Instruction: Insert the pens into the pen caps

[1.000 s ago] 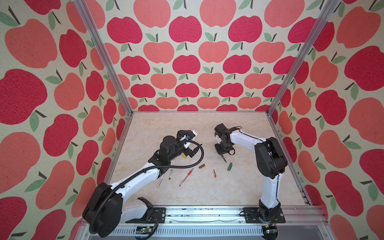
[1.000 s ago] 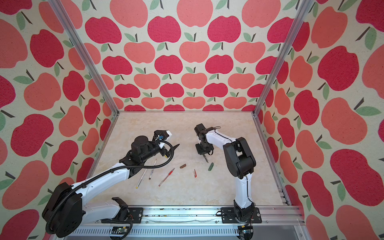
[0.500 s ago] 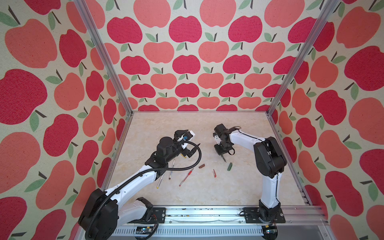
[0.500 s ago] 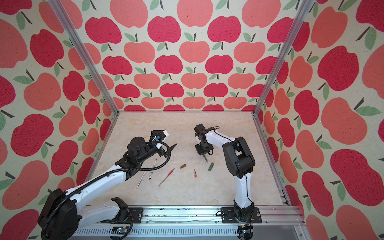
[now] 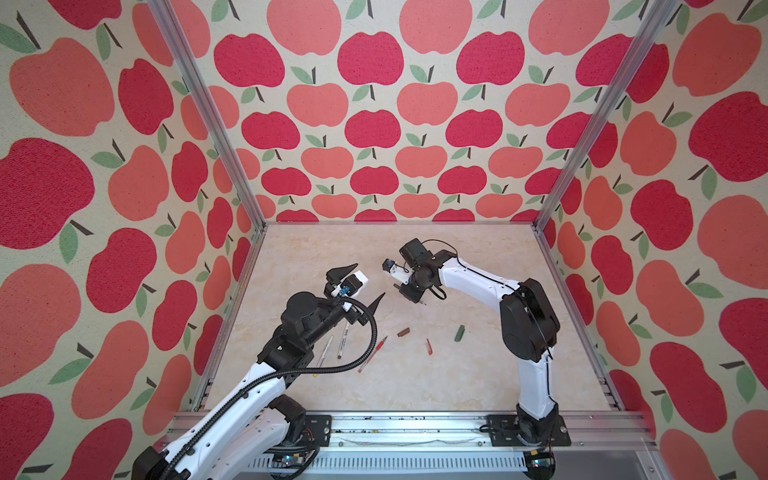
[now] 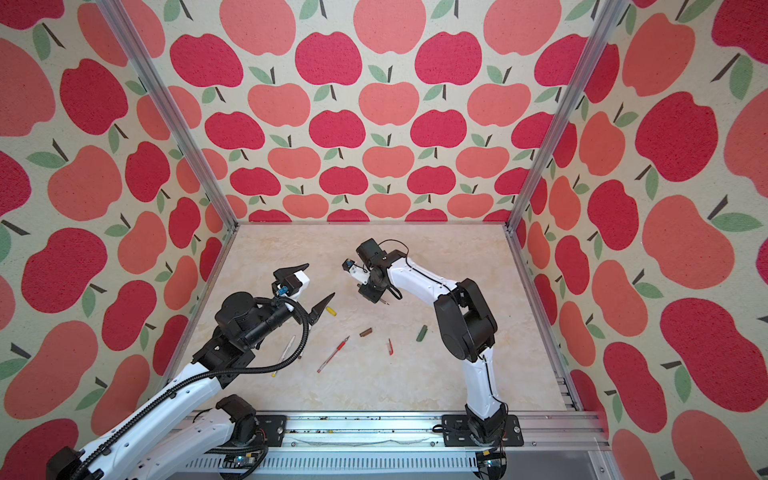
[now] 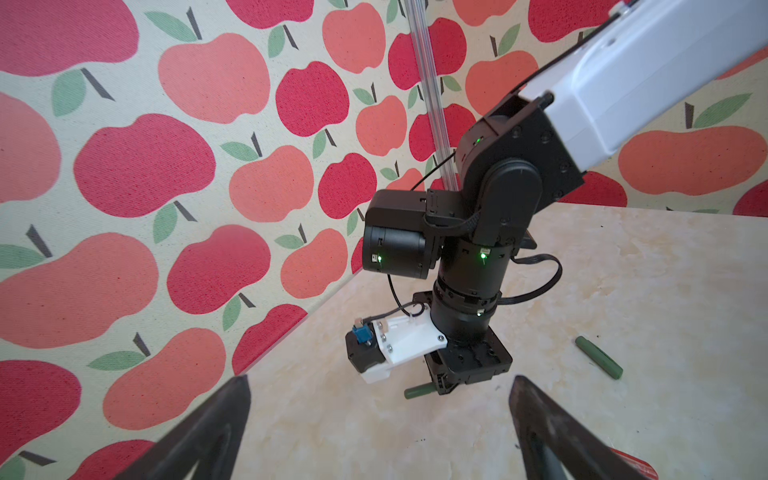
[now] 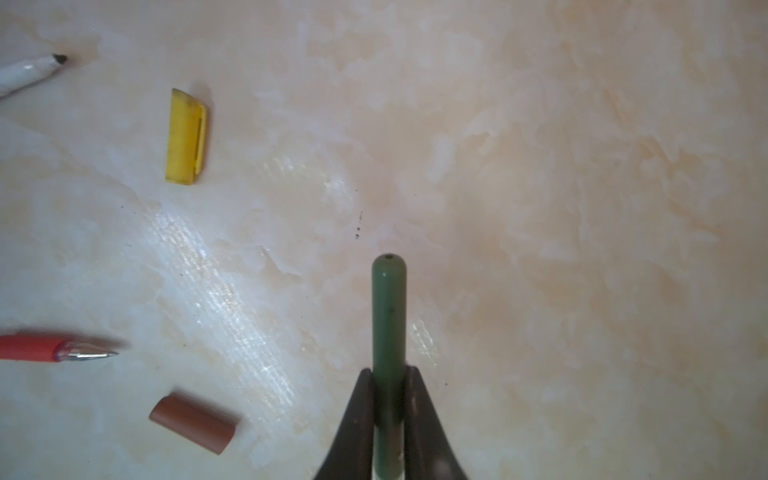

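My right gripper pinches the green pen jutting ahead, left gripper agape; I fear that seemingly shallow hold pivots when capping.

— What is the left arm wearing?
— It's wearing white shells between black joints, and a ribbed black hose is running along it.
— And the right arm?
— It's showing the same white and black, with a thin black cable curling off the wrist. Green lights are glowing on its dark housings.
— Anything else at that wrist?
— A white bracket is carrying small screws and a blue plug.
— The left fingers?
— They're tapering to black points.
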You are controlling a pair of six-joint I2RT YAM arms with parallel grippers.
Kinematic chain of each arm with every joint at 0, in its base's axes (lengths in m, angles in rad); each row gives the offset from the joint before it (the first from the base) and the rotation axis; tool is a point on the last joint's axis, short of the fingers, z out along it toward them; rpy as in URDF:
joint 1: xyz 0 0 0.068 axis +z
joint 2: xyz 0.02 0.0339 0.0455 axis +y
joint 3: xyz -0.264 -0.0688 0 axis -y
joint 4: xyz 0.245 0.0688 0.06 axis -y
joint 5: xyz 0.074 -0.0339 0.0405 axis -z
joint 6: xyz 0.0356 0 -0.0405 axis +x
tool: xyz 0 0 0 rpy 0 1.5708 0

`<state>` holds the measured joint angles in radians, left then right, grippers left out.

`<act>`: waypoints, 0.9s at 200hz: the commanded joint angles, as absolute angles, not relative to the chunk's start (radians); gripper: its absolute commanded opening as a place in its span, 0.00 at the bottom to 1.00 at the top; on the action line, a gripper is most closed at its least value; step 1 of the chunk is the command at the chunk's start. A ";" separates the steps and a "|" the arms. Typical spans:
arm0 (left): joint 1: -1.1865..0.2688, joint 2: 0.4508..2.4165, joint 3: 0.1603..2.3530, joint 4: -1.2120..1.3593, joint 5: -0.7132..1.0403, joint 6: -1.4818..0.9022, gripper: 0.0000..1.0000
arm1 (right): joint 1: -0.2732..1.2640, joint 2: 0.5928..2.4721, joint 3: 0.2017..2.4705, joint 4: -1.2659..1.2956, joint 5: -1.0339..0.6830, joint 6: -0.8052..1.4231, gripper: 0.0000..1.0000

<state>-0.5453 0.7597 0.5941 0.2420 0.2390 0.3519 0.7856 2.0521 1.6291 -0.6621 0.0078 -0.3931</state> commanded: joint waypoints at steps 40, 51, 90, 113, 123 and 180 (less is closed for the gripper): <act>-0.500 0.663 0.574 0.115 0.226 0.327 0.99 | 0.868 2.161 1.651 -0.698 0.103 -0.617 0.17; -0.493 0.670 0.578 0.115 0.240 0.325 0.99 | 0.868 2.167 1.650 -0.697 0.107 -0.618 0.18; -0.462 0.705 0.604 0.103 0.354 0.339 0.99 | 0.868 2.168 1.633 -0.679 0.108 -0.609 0.30; -0.443 0.734 0.642 0.067 0.433 0.370 0.99 | 0.866 2.143 1.626 -0.661 0.119 -0.585 0.44; -0.442 0.754 0.660 0.054 0.447 0.393 0.99 | 0.859 2.108 1.619 -0.643 0.108 -0.563 0.48; -0.412 0.962 0.876 -0.136 0.626 0.508 1.00 | 0.718 1.772 1.415 -0.470 -0.052 -0.290 0.61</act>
